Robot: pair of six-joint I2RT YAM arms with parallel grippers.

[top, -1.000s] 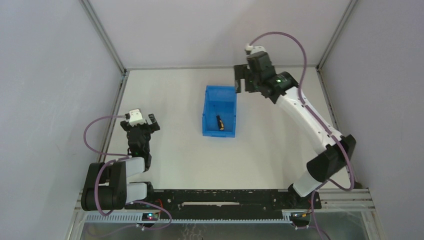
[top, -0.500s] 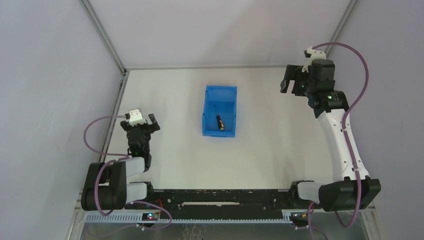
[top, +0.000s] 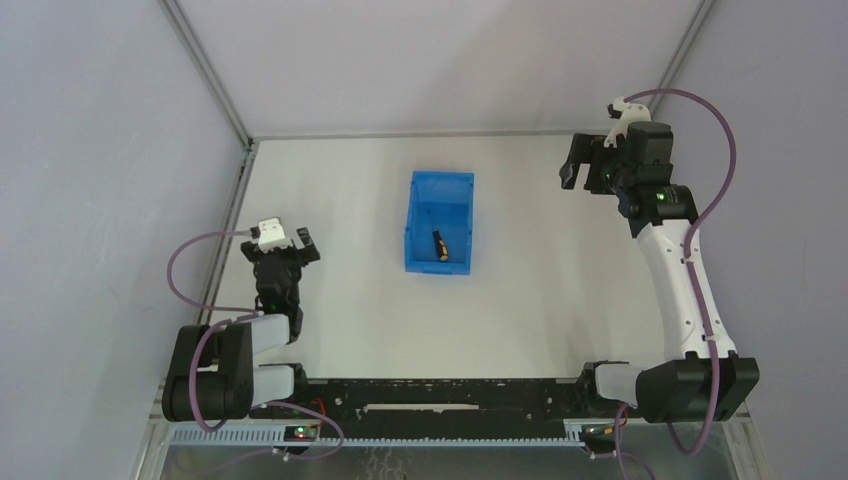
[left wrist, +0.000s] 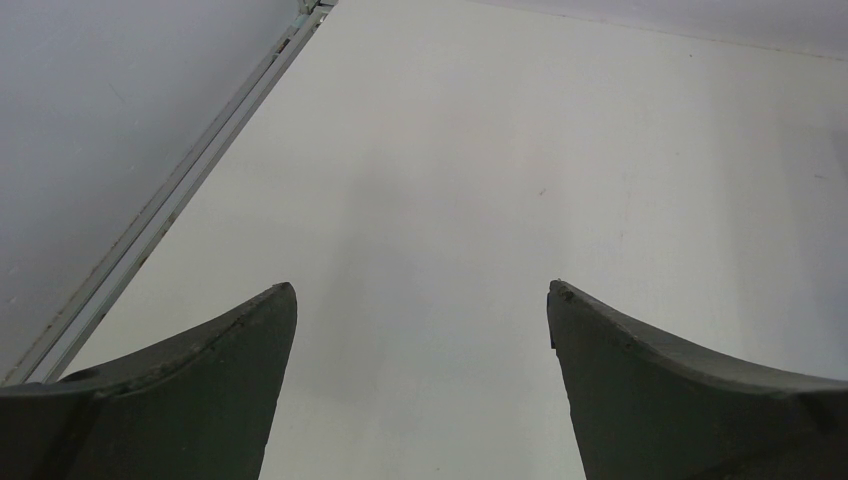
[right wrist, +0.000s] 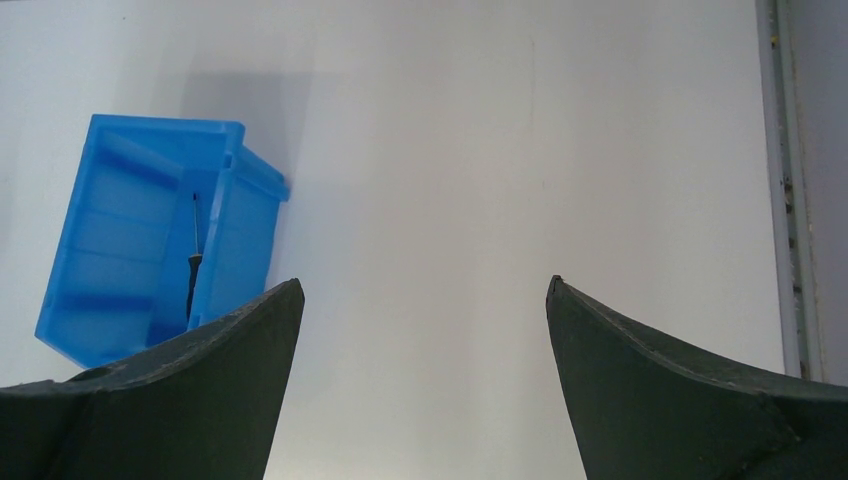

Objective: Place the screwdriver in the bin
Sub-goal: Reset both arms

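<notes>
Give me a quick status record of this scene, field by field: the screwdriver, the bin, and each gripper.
bin: blue, open-top, upright on the table between the arms
screwdriver: lying inside the bin, toward its near end
left gripper: open, empty, over bare table
right gripper: open, empty, far right, clear of the bin
task: screwdriver already in the bin
</notes>
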